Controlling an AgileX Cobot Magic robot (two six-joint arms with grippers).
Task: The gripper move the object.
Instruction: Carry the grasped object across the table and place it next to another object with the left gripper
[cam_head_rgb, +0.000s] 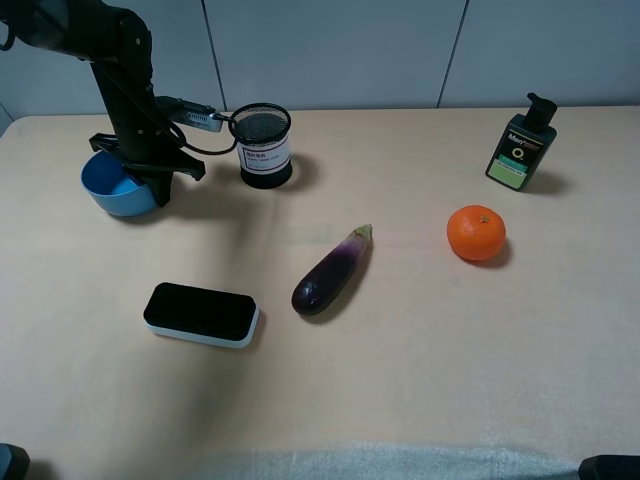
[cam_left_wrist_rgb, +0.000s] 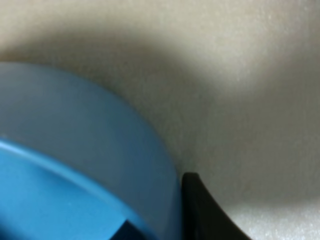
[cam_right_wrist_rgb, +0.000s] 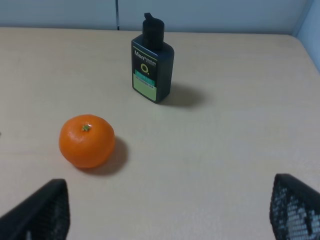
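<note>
The small blue bowl (cam_head_rgb: 112, 186) sits on the table at the far left; close up in the left wrist view its wall and rim (cam_left_wrist_rgb: 75, 165) fill the lower left of the frame. My left gripper (cam_head_rgb: 152, 188) is down at the bowl's right rim. Its jaws straddle the wall (cam_left_wrist_rgb: 161, 220): one black finger (cam_left_wrist_rgb: 202, 215) presses the outside and a dark tip shows inside. My right gripper (cam_right_wrist_rgb: 165, 215) is open and empty, with its fingertips (cam_right_wrist_rgb: 42, 210) wide apart. It hovers high above the table's front right, short of the orange.
A black mesh pen cup (cam_head_rgb: 265, 146) stands just right of the bowl, close to the left arm. A black-and-white eraser block (cam_head_rgb: 201, 314), an eggplant (cam_head_rgb: 333, 272), an orange (cam_head_rgb: 476, 232) (cam_right_wrist_rgb: 86, 140) and a dark bottle (cam_head_rgb: 521, 145) (cam_right_wrist_rgb: 152, 68) lie across the table.
</note>
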